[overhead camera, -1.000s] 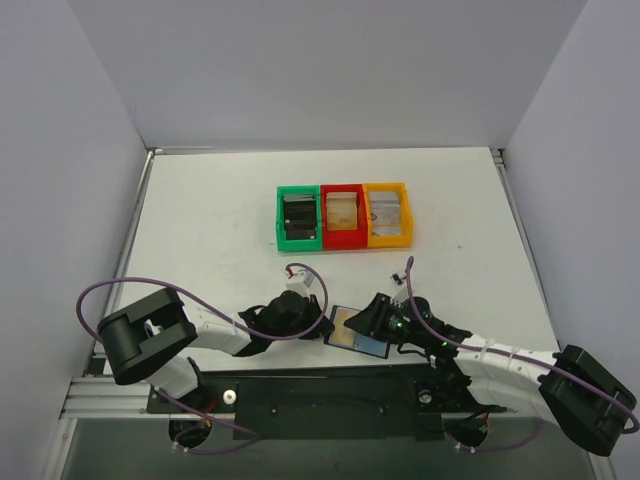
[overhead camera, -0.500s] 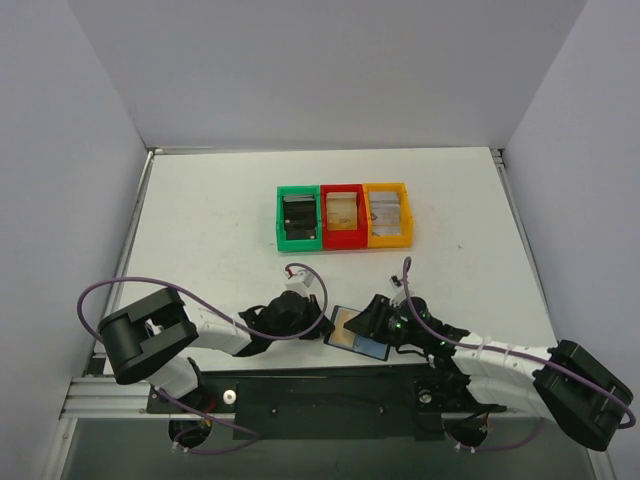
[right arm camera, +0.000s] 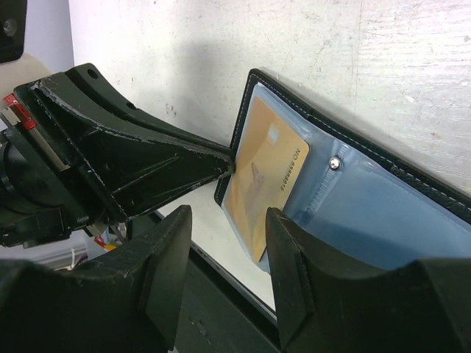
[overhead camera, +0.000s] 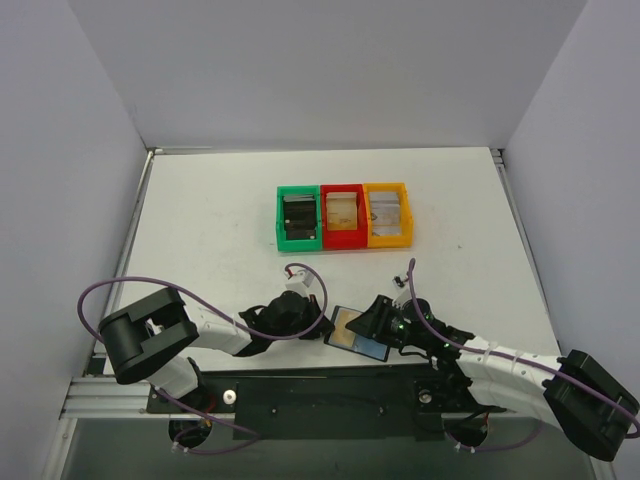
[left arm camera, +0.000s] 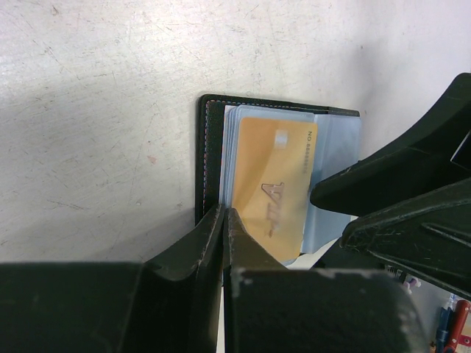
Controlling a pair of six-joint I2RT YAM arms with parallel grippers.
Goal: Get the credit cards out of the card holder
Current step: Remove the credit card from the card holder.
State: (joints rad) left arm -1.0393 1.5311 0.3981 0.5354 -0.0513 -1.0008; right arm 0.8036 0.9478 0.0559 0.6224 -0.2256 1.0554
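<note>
Left pincer (left arm camera: 224, 220) sits closed, apparently on the near rim of the open card holder (left arm camera: 210, 147), at six o'clock on the worktop (overhead camera: 220, 230). Right pincer (right arm camera: 224, 228), at the holder's three o'clock, stands apart astride a tan credit card (left arm camera: 268, 184) still in its pocket. Next it should clamp the card and draw it clear.

Top external view: we see bright, even, diffuse light on the white table (overhead camera: 220, 230) and walls (overhead camera: 330, 70); shadows are faint, focus is sharp, and small things lack detail. Left wrist view: we note soft, uneven shading on the table, a pale sheen on the tan card (left arm camera: 268, 184) in the card holder (left arm camera: 209, 154), and the left gripper (left arm camera: 224, 215) nearly black and blurred. Right wrist view: we find the table strongly lit, glare on the blue pockets (right arm camera: 368, 213), and the right gripper (right arm camera: 228, 217) dark and out of focus.
</note>
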